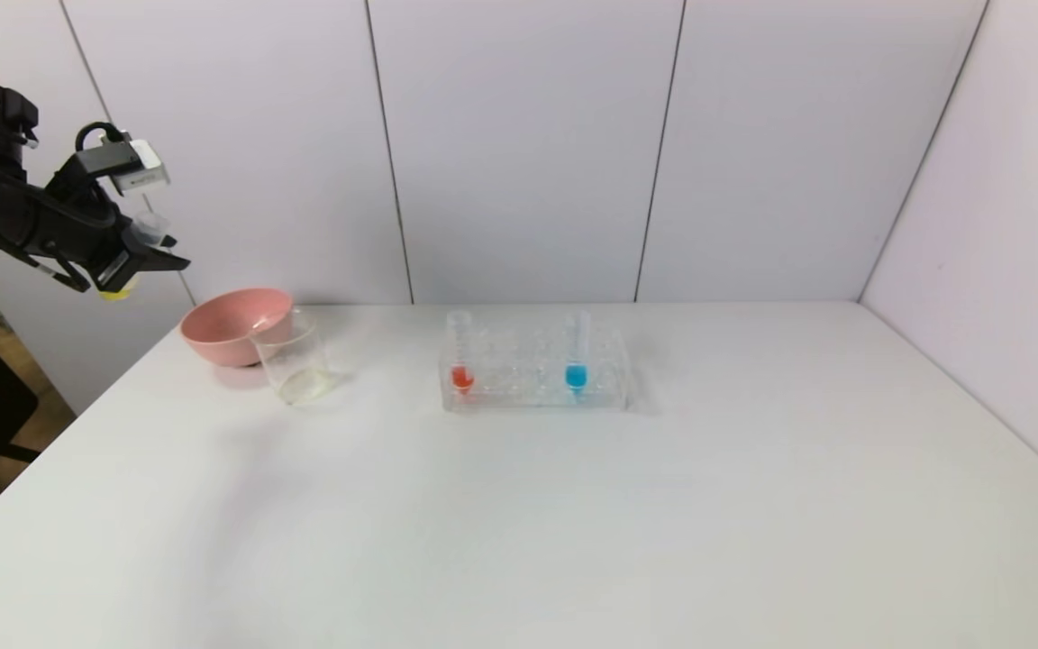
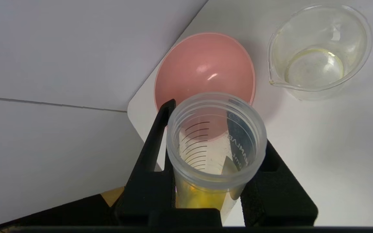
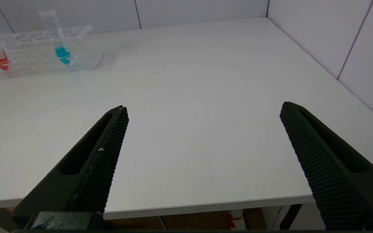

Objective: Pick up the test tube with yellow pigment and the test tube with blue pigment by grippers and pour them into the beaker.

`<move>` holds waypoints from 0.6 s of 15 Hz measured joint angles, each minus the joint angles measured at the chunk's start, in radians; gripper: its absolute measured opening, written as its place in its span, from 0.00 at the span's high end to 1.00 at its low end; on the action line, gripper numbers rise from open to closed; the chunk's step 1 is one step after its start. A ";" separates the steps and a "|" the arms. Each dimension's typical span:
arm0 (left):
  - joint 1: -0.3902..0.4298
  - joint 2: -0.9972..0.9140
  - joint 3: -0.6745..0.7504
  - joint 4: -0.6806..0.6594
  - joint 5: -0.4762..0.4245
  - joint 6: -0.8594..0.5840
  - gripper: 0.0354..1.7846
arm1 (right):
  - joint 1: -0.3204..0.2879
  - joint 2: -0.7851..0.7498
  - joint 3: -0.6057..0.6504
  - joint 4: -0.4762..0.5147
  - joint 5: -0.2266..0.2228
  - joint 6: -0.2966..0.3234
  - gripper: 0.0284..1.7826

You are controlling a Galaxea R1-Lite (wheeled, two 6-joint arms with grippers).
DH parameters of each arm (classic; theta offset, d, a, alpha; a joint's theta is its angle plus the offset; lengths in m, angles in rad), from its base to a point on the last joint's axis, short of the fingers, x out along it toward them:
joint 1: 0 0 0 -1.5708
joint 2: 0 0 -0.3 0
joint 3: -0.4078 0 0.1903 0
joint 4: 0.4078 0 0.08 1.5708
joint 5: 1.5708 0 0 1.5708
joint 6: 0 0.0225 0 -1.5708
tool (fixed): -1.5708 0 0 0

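Observation:
My left gripper (image 1: 136,257) is shut on the test tube with yellow pigment (image 1: 150,227), held high in the air beyond the table's far left corner, left of the beaker (image 1: 295,361). In the left wrist view the tube's open mouth (image 2: 215,142) sits between the fingers (image 2: 154,152), with yellow liquid low in it. The beaker (image 2: 319,51) holds a thin pale yellowish layer. The test tube with blue pigment (image 1: 577,356) stands upright in the clear rack (image 1: 532,383). My right gripper (image 3: 204,108) is open and empty over the table's near edge, far from the blue tube (image 3: 58,38).
A pink bowl (image 1: 235,324) stands against the beaker at the far left; it also shows in the left wrist view (image 2: 202,64). A tube with red liquid (image 1: 460,356) stands at the rack's left end. White walls close the back and the right.

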 joint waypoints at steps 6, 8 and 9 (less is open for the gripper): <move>-0.009 0.025 -0.009 0.024 0.046 0.141 0.71 | -0.001 0.000 0.000 0.000 0.000 0.000 0.04; -0.025 0.036 -0.017 0.024 0.085 0.164 0.71 | -0.001 0.000 0.000 0.000 0.000 0.000 0.04; -0.033 0.039 -0.019 0.024 0.095 0.169 0.71 | 0.000 0.000 0.000 0.000 0.000 0.000 0.04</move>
